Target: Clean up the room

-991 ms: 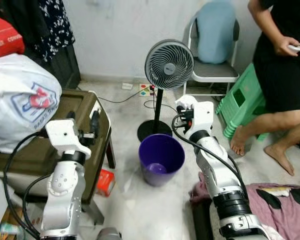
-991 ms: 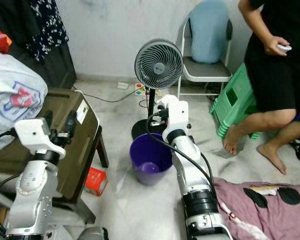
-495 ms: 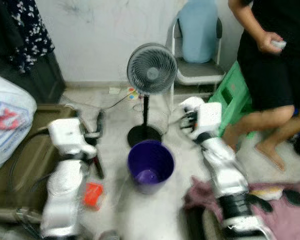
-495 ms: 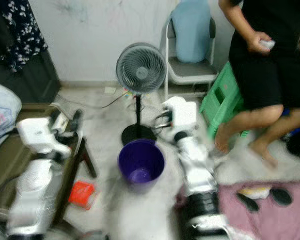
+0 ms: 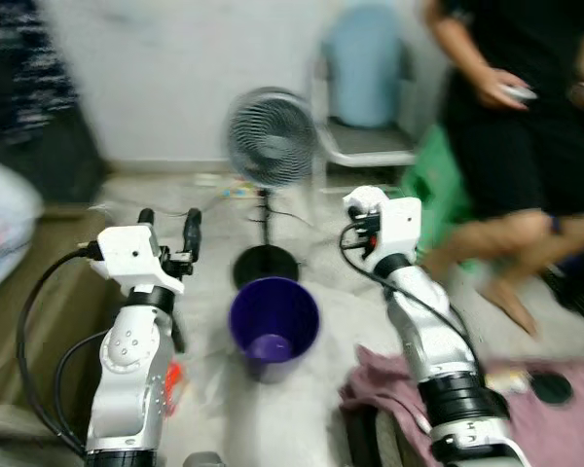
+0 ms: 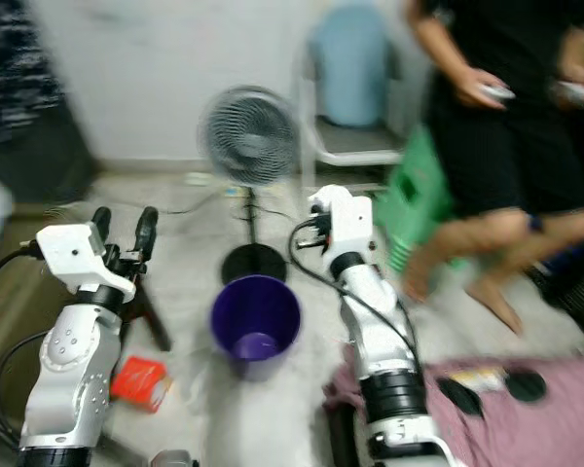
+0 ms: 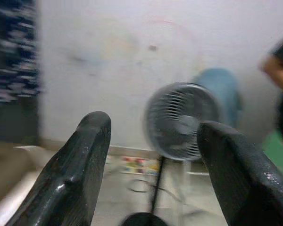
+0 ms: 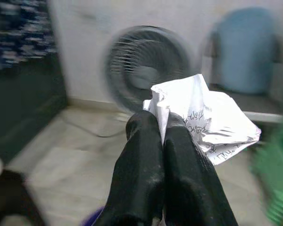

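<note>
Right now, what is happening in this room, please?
The robot is tidying up. Its right end effector is shut on a crumpled paper, held up beside the standing fan, with the purple bin on the floor in front. The left end effector is open and holds nothing. A person stands at the right. The views are blurred.

My left gripper (image 7: 153, 155) fingers stand apart, empty. Between them, at twelve o'clock, a blurred standing fan (image 7: 181, 121) before a pale wall (image 7: 108, 52).

One fan (image 5: 270, 139), one purple bin (image 5: 273, 324)
</note>
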`<state>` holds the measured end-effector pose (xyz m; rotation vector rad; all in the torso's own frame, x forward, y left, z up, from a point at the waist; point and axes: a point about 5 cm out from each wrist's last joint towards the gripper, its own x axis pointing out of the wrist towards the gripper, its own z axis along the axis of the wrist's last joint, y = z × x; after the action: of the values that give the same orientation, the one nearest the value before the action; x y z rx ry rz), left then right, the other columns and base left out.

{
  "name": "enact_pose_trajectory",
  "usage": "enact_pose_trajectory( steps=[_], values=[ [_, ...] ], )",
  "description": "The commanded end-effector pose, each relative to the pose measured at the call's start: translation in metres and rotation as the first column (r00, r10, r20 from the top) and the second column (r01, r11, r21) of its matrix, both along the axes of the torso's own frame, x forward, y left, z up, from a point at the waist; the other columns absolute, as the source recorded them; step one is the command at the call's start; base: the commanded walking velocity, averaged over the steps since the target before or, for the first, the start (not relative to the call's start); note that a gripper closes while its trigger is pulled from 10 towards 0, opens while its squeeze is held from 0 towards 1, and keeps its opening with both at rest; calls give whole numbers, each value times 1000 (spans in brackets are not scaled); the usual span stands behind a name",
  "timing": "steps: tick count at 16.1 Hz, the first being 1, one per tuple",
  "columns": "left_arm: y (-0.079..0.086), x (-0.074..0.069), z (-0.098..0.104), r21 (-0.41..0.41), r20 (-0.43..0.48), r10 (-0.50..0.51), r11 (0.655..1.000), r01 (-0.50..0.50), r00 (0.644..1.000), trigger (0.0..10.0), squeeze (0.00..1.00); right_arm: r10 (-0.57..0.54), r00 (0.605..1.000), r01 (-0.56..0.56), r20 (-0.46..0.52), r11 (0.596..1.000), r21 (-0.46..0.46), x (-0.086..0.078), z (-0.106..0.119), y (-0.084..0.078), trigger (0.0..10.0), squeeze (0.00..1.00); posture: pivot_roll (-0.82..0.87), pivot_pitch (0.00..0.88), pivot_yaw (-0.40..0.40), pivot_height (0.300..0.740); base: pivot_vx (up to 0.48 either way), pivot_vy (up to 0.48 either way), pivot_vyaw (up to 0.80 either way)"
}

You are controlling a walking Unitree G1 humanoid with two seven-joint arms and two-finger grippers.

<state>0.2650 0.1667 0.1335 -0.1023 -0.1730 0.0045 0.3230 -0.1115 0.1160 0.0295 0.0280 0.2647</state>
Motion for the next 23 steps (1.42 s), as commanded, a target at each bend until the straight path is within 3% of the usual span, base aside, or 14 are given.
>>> enact_pose_trajectory(
  steps=[1,8,17,23],
  values=[
    [3,0,-2,13,-14,7,1000,-7,1000,10000,0,12,999,-12,34,1000,4,2,9,2,10000,0,121,0,-46,740,0,0,800],
    [1,0,-1,20,-11,5,1000,-5,1000,10000,0,9,999,-9,34,1000,5,3,9,2,10000,0,118,0,-46,740,0,0,771],
    [0,0,1,20,5,-11,1000,10,1000,10000,0,-7,1000,7,24,1000,10,5,8,0,10000,0,116,0,-46,740,0,0,0],
    [-1,0,1,28,11,-18,999,18,1000,10000,0,-5,1000,5,24,1000,7,5,9,1,10000,0,117,0,-45,740,355,0,0]
  ],
)
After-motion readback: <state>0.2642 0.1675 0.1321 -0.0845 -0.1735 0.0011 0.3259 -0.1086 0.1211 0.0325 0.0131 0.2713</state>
